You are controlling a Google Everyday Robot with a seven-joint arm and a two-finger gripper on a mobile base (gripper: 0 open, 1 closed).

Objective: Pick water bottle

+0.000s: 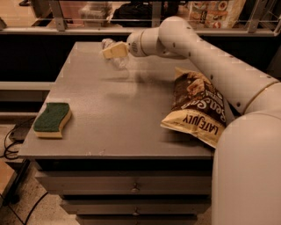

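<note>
The water bottle (118, 61) is small, clear and crinkled, with a pale cap at its upper left. It is on the far part of the grey table (118, 118), and its faint shadow falls on the top beside it. My gripper (111, 51) reaches in from the right on the white arm. Its cream fingers (115, 49) are open by the bottle's upper part and hide some of it.
A brown and yellow chip bag (197, 107) lies at the table's right side under my arm. A green and yellow sponge (52, 119) lies near the front left corner. A railing with shelved goods (210, 11) runs behind the table. Drawers are below the top.
</note>
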